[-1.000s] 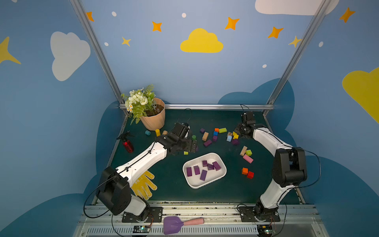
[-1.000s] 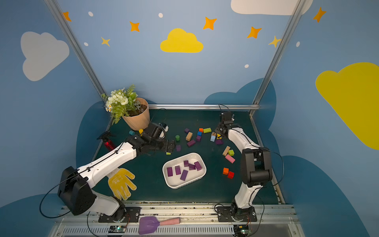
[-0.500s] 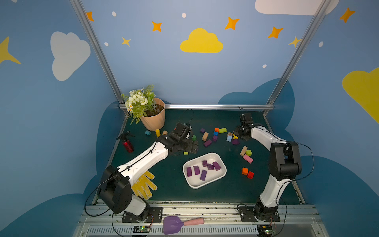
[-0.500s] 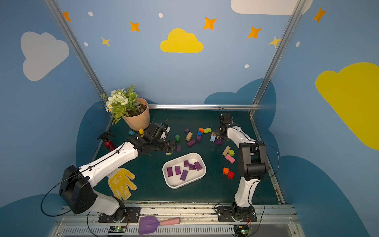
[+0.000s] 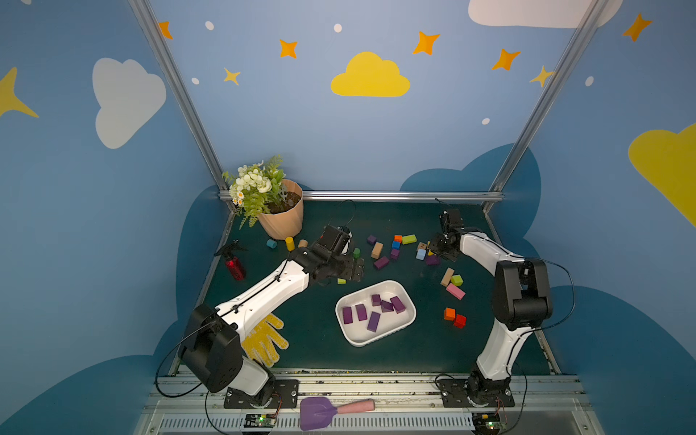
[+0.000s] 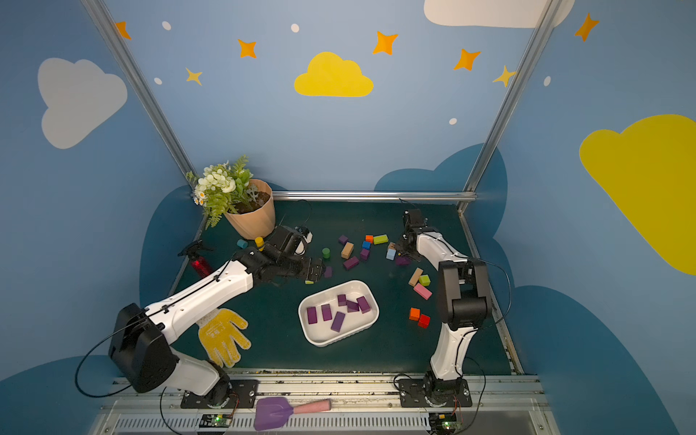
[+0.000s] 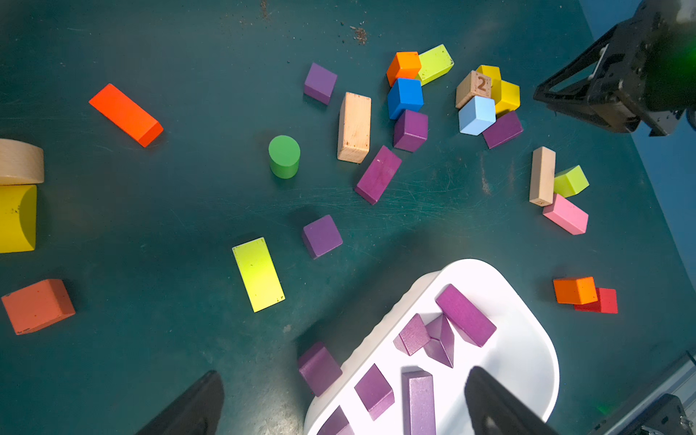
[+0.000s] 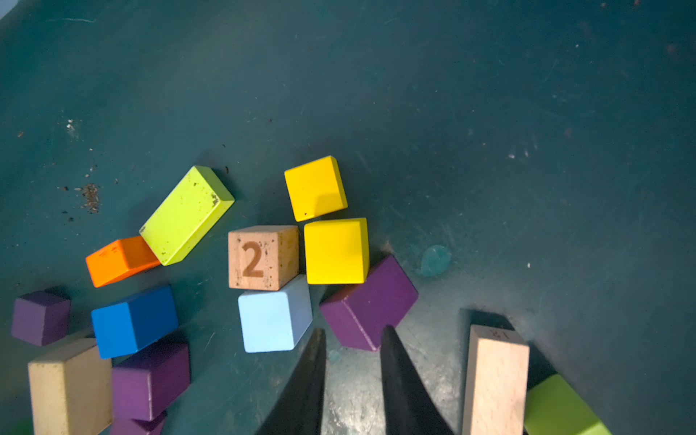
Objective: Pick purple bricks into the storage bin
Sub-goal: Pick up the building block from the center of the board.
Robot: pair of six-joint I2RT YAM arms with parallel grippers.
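The purple brick (image 8: 369,305) nearest the right hand lay flat on the counter (image 8: 527,132), one corner touching a yellow cube (image 8: 336,251), with a light blue cube (image 8: 275,316) close beside it. It looked like painted wood: light, rigid and not fragile, with smooth faces that might slip. The best hold seemed to be across its two long parallel sides at mid-length. The right hand (image 8: 354,329) sat just short of it, fingers nearly together and holding nothing. Six purple bricks (image 5: 360,312) already lay in the storage bin (image 5: 393,327), and several others lay scattered on the counter. The left hand (image 7: 344,372) hung fully spread and empty over the bin's edge.
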